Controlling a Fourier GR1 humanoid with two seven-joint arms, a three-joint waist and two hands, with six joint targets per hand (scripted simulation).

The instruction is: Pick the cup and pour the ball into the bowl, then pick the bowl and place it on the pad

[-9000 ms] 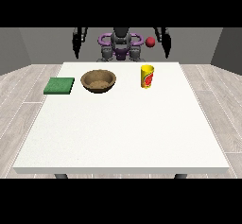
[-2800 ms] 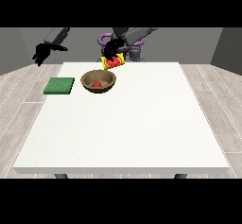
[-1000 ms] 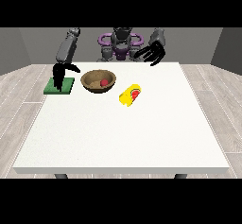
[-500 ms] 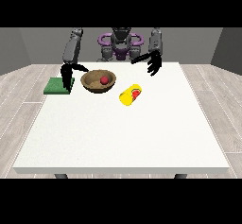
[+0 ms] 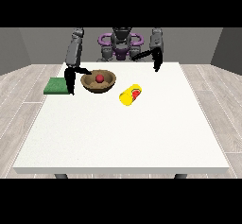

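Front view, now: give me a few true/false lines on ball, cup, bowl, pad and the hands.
1. The red ball lies in the brown bowl. True.
2. The yellow cup stands upright. False: it lies on its side on the white table.
3. The bowl sits on the green pad. False: it sits on the table beside the pad.
4. The hand at the view's left hangs between pad and bowl. True.
5. The hand at the view's right holds the cup. False: it is apart from the cup.
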